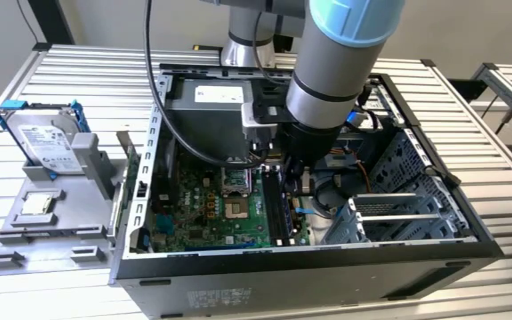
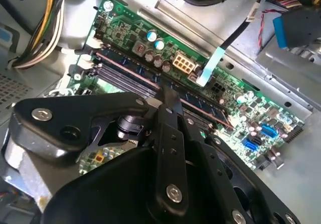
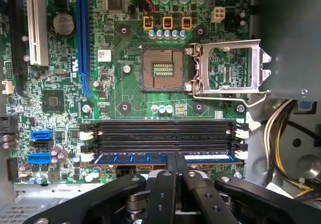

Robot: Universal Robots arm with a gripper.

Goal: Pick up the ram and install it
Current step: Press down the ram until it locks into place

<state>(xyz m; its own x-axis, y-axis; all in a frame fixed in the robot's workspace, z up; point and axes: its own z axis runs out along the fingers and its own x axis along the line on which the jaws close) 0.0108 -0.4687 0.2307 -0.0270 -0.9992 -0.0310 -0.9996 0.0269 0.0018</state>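
1. Nearest the lens in the first wrist view, the end effector (image 3: 175, 164) has its black fingers pressed together, pinching the top edge of the ram (image 3: 165, 158).
2. Standing on edge, the ram sits in the motherboard's (image 3: 130, 103) outermost memory slot, white latches (image 3: 86, 157) at either end; whether it is fully seated I cannot tell.
3. I judge the ram light, stiff, thin and fragile; hold it by the bare top edge near the middle, off the chips and contacts.
4. Going left to right in the exterior view: a hard drive (image 1: 47, 139) in blue brackets on a grey fixture, then the open computer case (image 1: 345, 267) on the slatted desk (image 1: 496, 200), arm reaching inside.
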